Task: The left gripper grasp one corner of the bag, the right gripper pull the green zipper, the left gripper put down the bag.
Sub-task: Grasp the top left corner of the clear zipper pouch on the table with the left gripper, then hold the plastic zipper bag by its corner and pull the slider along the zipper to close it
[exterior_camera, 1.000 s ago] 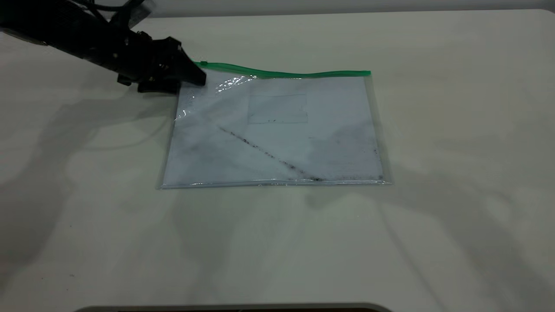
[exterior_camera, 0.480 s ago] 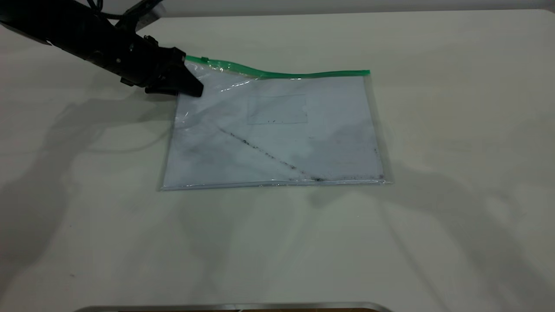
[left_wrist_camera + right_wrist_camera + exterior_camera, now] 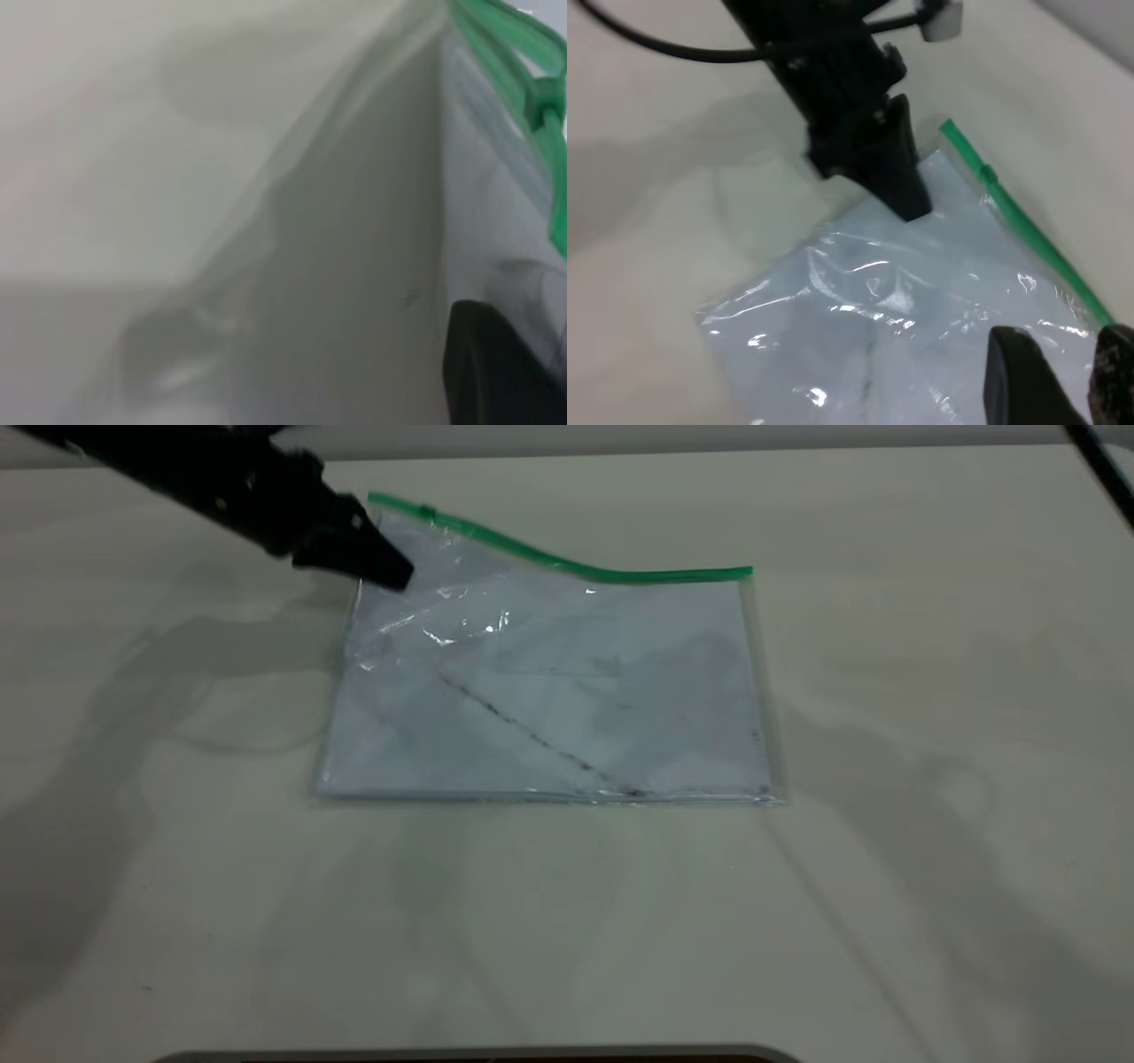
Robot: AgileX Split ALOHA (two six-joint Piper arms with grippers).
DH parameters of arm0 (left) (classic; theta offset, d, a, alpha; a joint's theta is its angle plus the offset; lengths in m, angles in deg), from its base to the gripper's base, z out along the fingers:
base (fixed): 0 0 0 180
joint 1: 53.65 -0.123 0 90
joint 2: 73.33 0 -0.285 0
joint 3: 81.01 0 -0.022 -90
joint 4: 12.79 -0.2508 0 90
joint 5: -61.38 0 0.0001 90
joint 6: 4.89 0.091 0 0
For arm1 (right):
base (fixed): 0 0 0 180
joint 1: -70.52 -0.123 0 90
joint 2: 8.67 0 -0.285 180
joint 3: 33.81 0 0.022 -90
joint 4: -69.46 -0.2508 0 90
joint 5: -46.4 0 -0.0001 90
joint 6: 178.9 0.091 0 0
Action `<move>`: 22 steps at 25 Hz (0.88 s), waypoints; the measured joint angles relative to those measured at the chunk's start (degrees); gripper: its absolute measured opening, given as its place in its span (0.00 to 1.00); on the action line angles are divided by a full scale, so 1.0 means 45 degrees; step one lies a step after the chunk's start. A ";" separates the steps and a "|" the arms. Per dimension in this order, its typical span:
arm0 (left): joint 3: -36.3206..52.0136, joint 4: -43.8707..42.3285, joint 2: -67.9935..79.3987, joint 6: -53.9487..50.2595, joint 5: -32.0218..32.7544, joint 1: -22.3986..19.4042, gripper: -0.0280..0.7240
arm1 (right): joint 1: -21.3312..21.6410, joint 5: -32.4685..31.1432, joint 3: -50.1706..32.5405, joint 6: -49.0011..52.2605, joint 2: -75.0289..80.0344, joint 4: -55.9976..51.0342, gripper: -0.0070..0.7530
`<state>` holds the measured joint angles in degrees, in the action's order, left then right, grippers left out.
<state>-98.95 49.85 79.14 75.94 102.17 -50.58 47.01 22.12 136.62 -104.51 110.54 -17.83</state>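
The bag (image 3: 567, 691) lies on the table with its far-left corner lifted, and has white paper and a dark diagonal smudge line inside. My left gripper (image 3: 388, 574) is shut on the corner of the bag (image 3: 376, 522) at the far left and holds it above the table. The green zipper (image 3: 549, 560) curves up towards that corner, and its slider tab (image 3: 427, 511) sits near the raised end. The right wrist view shows the left gripper (image 3: 908, 199) pinching the plastic, with the slider tab (image 3: 990, 174) beside it. My right gripper (image 3: 1061, 341) is open and hovers above the bag near the green strip.
The pale table (image 3: 567, 921) extends around the bag on all sides. A thin black part of the right arm (image 3: 1099, 460) shows at the far right corner of the exterior view. A dark rim (image 3: 478, 1056) runs along the near edge.
My left gripper has risen with the bag's far-left corner in it. The green strip now bends upward at that end, and the plastic there has crumpled.
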 joint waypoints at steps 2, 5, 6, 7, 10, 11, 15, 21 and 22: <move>0.0000 -0.0133 -0.0459 0.1131 0.0466 0.0028 0.11 | 0.0000 0.0058 0.0416 -0.1280 0.0601 -0.0849 0.31; 0.0000 -0.0665 -0.1022 0.3394 0.0789 0.0188 0.11 | 0.0000 0.0042 0.1026 -0.3218 0.1384 -0.2076 0.31; 0.0000 -0.0844 -0.1179 0.4067 0.0822 0.0252 0.11 | 0.0000 -0.0060 0.1249 -0.3472 0.1638 -0.2346 0.31; 0.0000 -0.1009 -0.1277 0.4870 0.0874 0.0281 0.11 | 0.0000 -0.0183 0.1420 -0.3472 0.1844 -0.2495 0.32; 0.0000 -0.1148 -0.1392 0.6605 0.0963 0.0341 0.11 | 0.0000 -0.0784 0.2067 -0.3472 0.2554 -0.2610 0.37; 0.0000 -0.1199 -0.1392 0.6978 0.0991 0.0341 0.11 | 0.0000 -0.0961 0.2268 -0.3472 0.2859 -0.2598 0.40; 0.0000 -0.1300 -0.1392 0.8213 0.1104 0.0353 0.11 | 0.0000 -0.1840 0.3279 -0.3472 0.3909 -0.1962 0.50; 0.0000 -0.1378 -0.1392 0.8831 0.1087 0.0466 0.12 | -0.0207 -0.2718 0.4559 -0.3472 0.5321 -0.1532 0.52; 0.0000 -0.1439 -0.1392 0.8848 0.1057 0.0488 0.12 | -0.0235 -0.2760 0.4690 -0.3472 0.5447 -0.1503 0.51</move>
<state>-98.95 43.37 72.87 115.76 106.93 -48.39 45.95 9.70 157.72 -120.14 135.05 -24.60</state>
